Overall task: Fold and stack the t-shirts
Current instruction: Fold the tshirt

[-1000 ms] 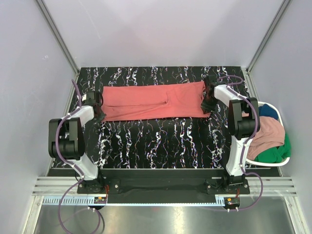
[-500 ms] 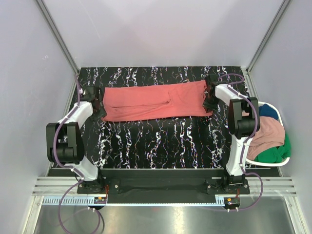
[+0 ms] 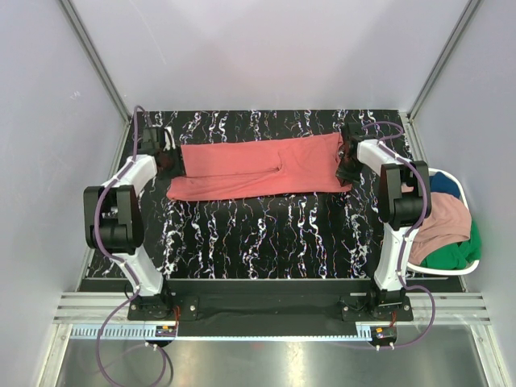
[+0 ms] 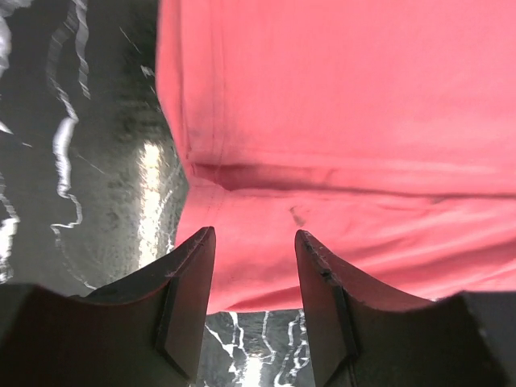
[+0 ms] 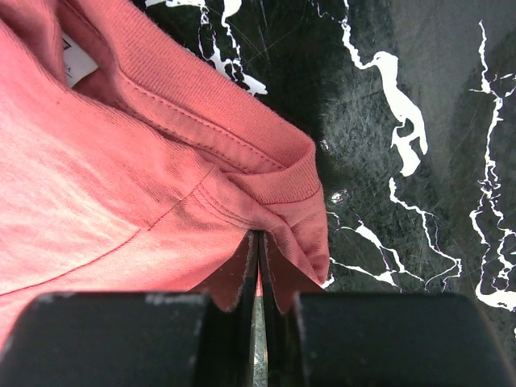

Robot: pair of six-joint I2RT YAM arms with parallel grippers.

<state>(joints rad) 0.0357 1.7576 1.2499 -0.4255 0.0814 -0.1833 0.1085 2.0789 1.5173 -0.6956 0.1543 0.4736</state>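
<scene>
Fold step, coral-red t-shirt (image 3: 258, 168): right gripper (image 5: 258, 242) pinches collar (image 5: 210, 121); left gripper (image 4: 254, 238) half-open, empty, hem (image 4: 189, 81) just ahead of its fingertips, so it likely regrips there next.

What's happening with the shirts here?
Two arms are working on a coral-red t-shirt, which lies as a long folded strip across the black table. The right pincer is shut on its collar end; the left pincer hangs open over the other end, gripping nothing. A pink shirt, a green shirt and a blue shirt wait in the white basket.
</scene>
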